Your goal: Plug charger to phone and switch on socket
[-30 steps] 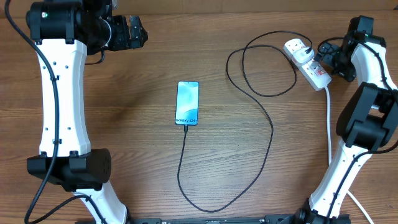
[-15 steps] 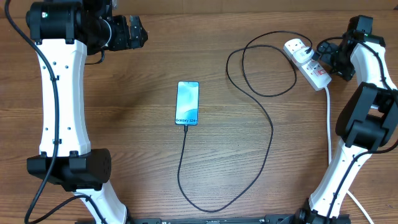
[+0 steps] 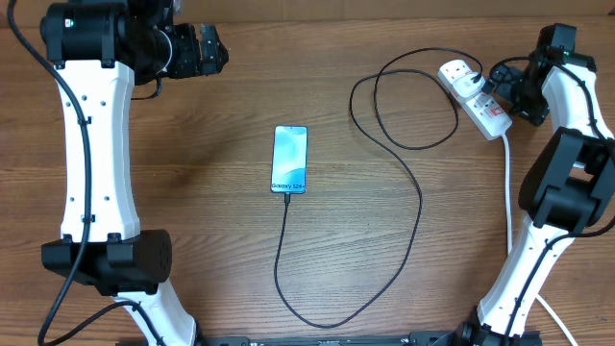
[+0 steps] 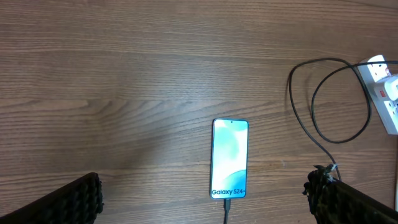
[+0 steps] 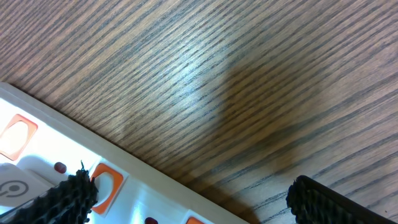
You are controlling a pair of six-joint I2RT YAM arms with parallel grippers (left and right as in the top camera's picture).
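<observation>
The phone point(image 3: 290, 159) lies face up at the table's middle, its screen lit; it also shows in the left wrist view point(image 4: 230, 158). The charger, a thin black cable point(image 3: 419, 207), is plugged into the phone's near end point(image 4: 227, 205) and loops round to a white plug in the socket point(image 3: 478, 97), the white power strip at the far right. My right gripper point(image 3: 494, 88) is open right over the socket. In the right wrist view point(image 5: 196, 199) one fingertip touches an orange-red switch point(image 5: 107, 184) of the strip point(image 5: 56, 149). My left gripper point(image 3: 209, 48) is open and empty at the far left, well above the table point(image 4: 205, 196).
A thick white lead point(image 3: 507, 202) runs from the strip toward the front along the right arm's base. The cable forms a loop point(image 3: 413, 96) left of the strip. The strip's end shows at the right edge of the left wrist view point(image 4: 384, 87).
</observation>
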